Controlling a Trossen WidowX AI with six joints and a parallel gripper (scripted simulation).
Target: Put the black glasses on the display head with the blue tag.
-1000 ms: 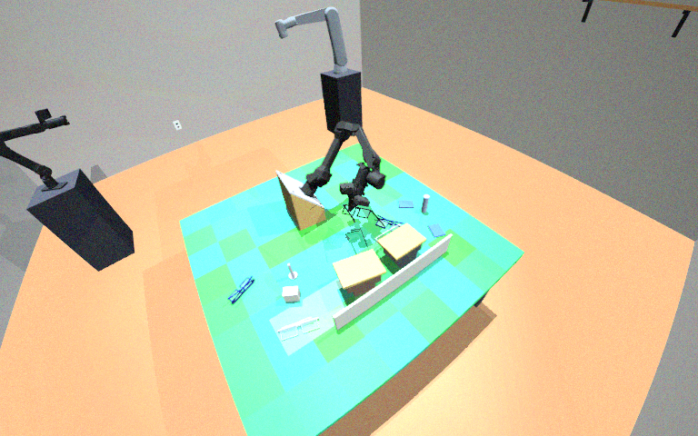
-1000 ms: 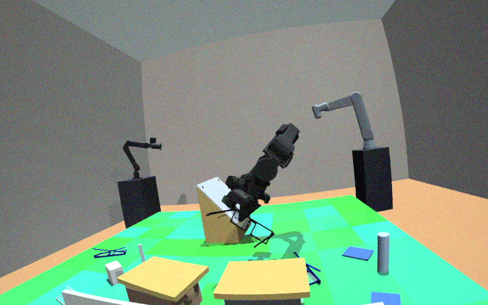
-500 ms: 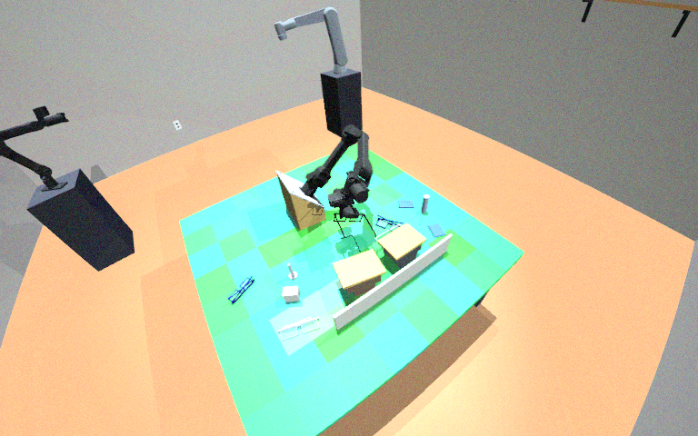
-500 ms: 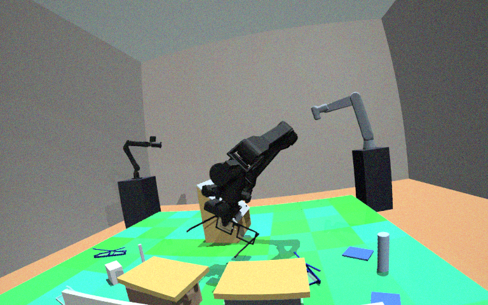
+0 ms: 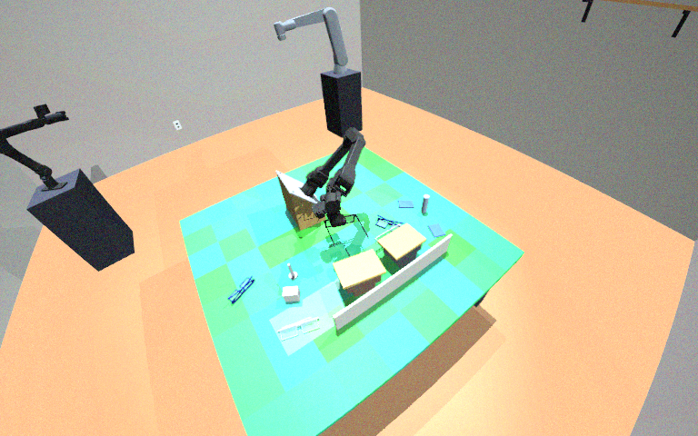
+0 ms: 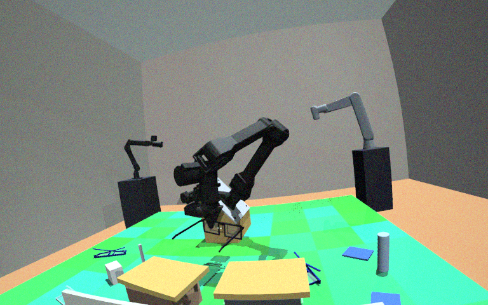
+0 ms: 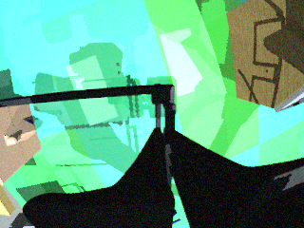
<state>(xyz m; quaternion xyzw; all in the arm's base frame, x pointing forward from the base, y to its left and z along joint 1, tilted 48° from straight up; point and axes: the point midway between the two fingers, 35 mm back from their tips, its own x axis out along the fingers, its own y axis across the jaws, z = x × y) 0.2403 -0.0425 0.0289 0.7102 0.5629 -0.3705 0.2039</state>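
Observation:
My gripper (image 5: 336, 221) (image 6: 211, 225) (image 7: 161, 133) is shut on the black glasses (image 5: 362, 226) (image 6: 188, 229) (image 7: 95, 95) at the front frame. They hang above the table, temples open and extending towards the heads, clear of both. A brown display head (image 5: 361, 268) (image 6: 163, 277) (image 7: 16, 157) has a yellow top and a nose facing the arm's side. The second head (image 5: 402, 240) (image 6: 262, 277), also yellow-topped, stands beside it, with a pale frame outline at its face in the top view. I cannot make out a blue tag on either head.
A low white wall (image 5: 396, 283) stands behind the heads. Dark blue glasses (image 5: 241, 290) (image 6: 110, 255), a white box (image 5: 291, 294) (image 6: 113, 272), a grey cylinder (image 5: 425, 203) (image 6: 382, 251) and white glasses stand or lie around. The arm rises from a slanted wooden block (image 5: 300, 215).

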